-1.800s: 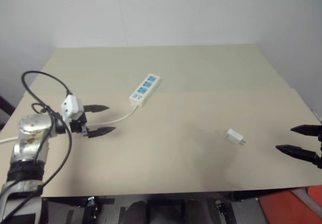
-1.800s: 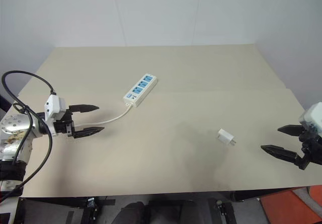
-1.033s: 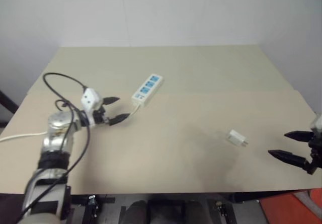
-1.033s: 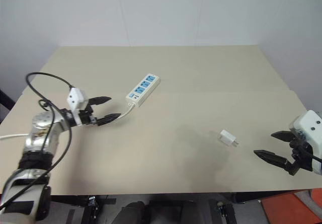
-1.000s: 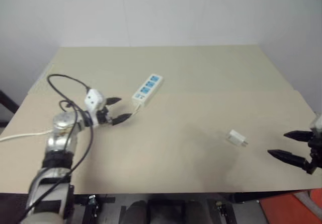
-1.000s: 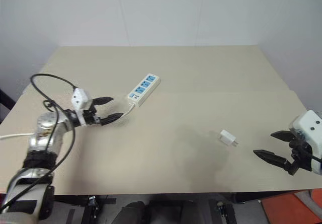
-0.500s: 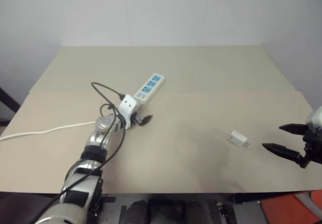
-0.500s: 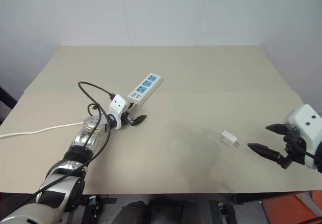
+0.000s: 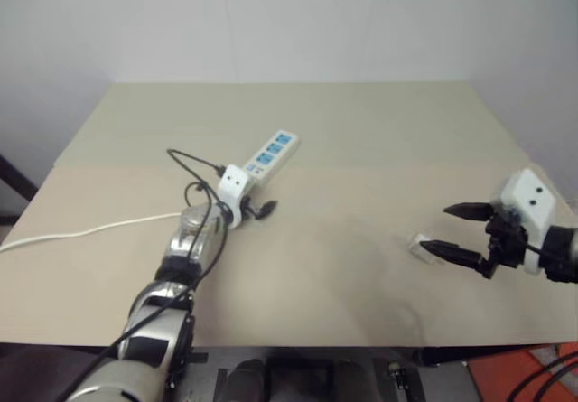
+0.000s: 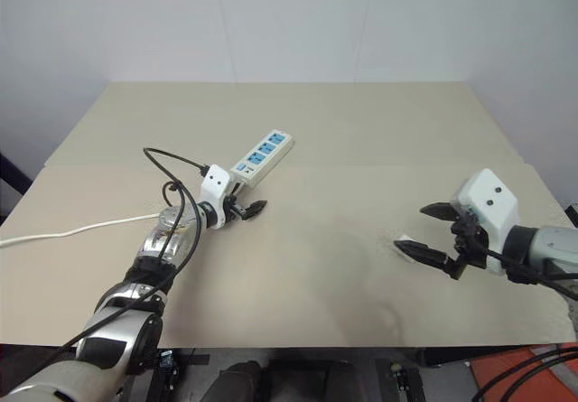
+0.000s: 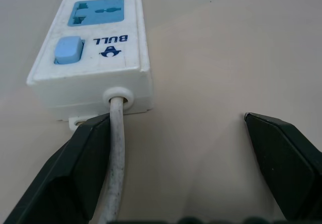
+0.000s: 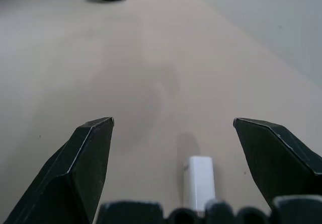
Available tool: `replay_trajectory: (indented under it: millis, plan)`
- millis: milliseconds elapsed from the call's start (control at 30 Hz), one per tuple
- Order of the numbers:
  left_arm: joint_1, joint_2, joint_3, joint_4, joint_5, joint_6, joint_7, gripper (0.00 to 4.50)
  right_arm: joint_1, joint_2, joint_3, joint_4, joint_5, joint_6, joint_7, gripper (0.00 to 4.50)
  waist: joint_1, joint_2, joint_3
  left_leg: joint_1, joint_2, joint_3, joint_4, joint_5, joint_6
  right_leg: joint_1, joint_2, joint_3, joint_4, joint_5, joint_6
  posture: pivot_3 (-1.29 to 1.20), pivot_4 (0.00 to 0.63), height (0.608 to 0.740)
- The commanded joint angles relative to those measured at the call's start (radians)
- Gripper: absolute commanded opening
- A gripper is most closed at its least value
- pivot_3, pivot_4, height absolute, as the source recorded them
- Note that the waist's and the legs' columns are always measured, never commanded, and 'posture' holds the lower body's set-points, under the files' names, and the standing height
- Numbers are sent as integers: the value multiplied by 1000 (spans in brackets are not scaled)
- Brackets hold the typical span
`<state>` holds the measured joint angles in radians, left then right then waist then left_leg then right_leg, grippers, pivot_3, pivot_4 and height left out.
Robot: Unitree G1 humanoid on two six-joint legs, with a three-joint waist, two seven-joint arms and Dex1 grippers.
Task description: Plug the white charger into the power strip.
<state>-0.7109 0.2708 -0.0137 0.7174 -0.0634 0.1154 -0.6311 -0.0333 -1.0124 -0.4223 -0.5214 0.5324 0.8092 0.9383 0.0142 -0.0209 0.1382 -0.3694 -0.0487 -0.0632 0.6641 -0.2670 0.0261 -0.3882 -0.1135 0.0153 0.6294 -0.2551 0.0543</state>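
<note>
White charger [image 12: 199,181] between the wide-spread right tool [image 12: 173,126] fingers.

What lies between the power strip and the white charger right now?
Bare tabletop; the right eye view shows nothing between power strip and white charger.

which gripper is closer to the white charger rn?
Right. The right gripper hangs open right over the white charger, which sits between its fingers. The left gripper is far across the table, open at the cord end of the power strip.
</note>
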Motion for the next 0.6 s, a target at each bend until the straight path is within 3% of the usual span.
replay_trajectory:
  millis: [33,300,400,600]
  plan:
    - [-15,15,6,-8,8,4,24,4484,-10,-7,7,-7,0,-22,-10,4500,0,0,0,0,0,0,0,0,0,0,0,0,0,0,0,0,150,740]
    - [-27,28,-31,79,66,-8,65,4484,-39,-2,42,-22,21,-21,-14,4500,-3,0,0,1,-1,0,0,0,0,0,0,0,0,0,0,0,150,740]
    - [-36,26,-44,95,72,-2,56,3954,-40,7,48,-33,26,-24,-14,4500,-2,0,0,2,-1,0,0,0,0,1,0,0,1,0,0,0,150,740]
    - [-51,9,-38,115,55,24,71,2168,-34,10,43,-32,28,-26,-16,4500,-2,1,-1,2,-1,0,0,0,0,1,0,0,1,0,0,0,150,740]
